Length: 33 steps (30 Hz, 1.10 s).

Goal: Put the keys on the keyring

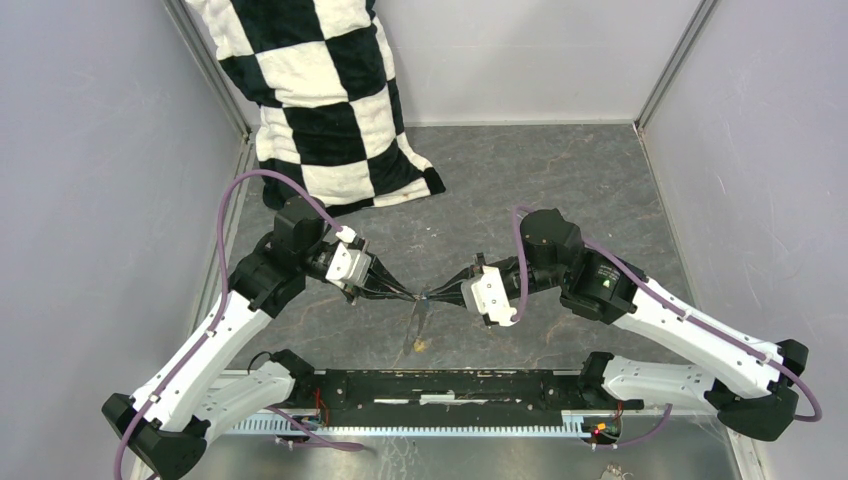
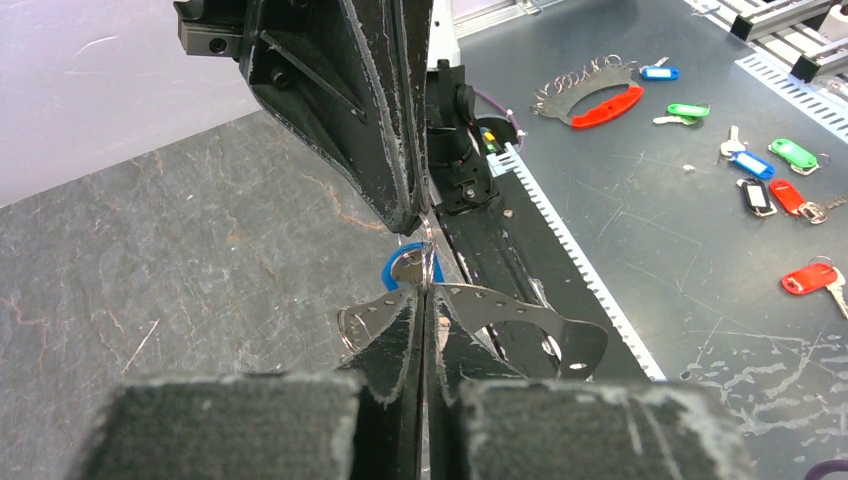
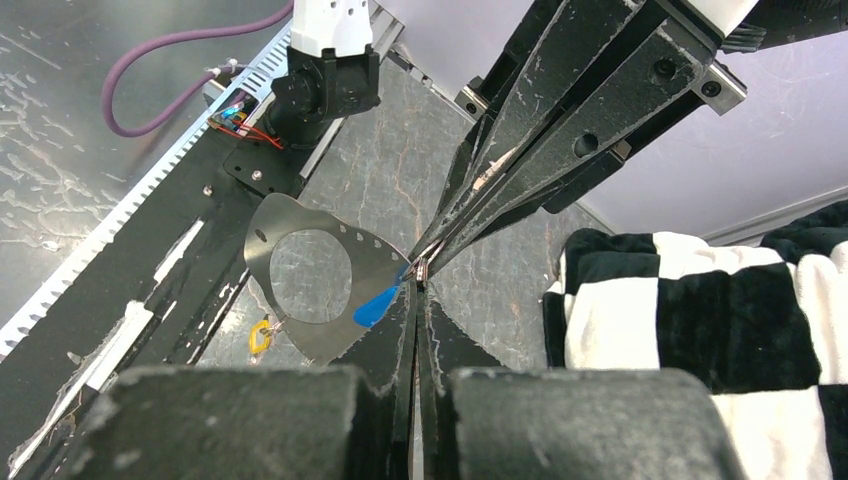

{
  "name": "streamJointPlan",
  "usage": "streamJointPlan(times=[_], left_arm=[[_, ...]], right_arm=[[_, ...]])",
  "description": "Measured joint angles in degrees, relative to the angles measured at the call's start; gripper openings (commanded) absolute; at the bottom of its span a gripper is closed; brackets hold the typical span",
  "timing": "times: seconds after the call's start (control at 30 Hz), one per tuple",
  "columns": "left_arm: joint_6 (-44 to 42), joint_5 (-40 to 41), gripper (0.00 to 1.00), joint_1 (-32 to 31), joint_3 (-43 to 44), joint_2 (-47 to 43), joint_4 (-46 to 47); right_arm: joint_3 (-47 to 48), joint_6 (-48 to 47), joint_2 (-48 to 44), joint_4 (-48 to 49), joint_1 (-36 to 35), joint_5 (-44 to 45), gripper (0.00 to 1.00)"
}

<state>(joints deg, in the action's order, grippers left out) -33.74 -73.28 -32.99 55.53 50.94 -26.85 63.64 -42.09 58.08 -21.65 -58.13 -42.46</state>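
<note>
My table (image 1: 560,190) is a dark grey, slate-patterned top. A black-and-white checked pillow (image 1: 320,100) lies in its far left corner; a black rail (image 1: 450,385) carrying my arm bases runs along the near edge, and a yellow key (image 1: 420,345) sits low just before it, touching or not I cannot tell. Past the rail a steel sheet (image 2: 650,230) holds scattered key tags (image 2: 793,153) in red, green, blue and black.

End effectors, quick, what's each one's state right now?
Left end effector: closed on the flat grey perforated metal keyring.
Right end effector: closed, apparently pinching the small blue-headed metal key.
</note>
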Motion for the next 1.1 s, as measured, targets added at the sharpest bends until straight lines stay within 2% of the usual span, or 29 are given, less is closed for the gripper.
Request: streamJointPlan(times=[1.1], left_arm=[[0.9,0.28,0.02,0.0,-0.15,-0.17,0.35]], right_arm=[[0.0,1.81,2.03,4.48,0.0,-0.92,0.0]])
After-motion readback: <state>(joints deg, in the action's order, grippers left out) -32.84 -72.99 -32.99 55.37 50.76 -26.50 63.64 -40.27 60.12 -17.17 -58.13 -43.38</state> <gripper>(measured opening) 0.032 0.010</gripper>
